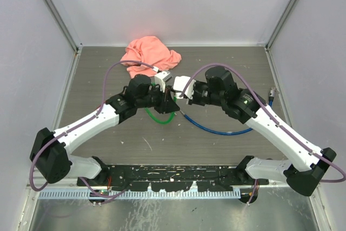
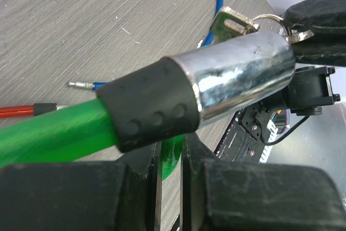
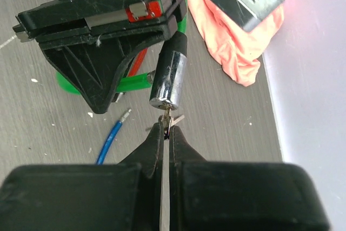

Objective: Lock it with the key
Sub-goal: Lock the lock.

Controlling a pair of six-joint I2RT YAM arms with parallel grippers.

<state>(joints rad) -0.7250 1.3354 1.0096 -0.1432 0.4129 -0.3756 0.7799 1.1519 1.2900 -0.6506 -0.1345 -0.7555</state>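
Observation:
A green cable lock [image 2: 48, 133] with a black sleeve ends in a chrome lock cylinder [image 2: 243, 79]. My left gripper [image 2: 172, 152] is shut on the green cable just behind the cylinder and holds it above the table. In the right wrist view the cylinder [image 3: 168, 79] points at my right gripper [image 3: 167, 128], which is shut on the key [image 3: 168, 116]. The key's blade is in the cylinder's end face. A key ring with a second key [image 2: 232, 22] hangs beside it. In the top view both grippers, left [image 1: 165, 98] and right [image 1: 181, 94], meet at mid table.
A pink cloth [image 1: 151, 55] lies at the back of the table. A blue cable [image 1: 216, 128] curves on the table under the right arm, and the green loop [image 1: 158, 117] hangs below the grippers. A red cable [image 2: 16, 111] runs beside the green one.

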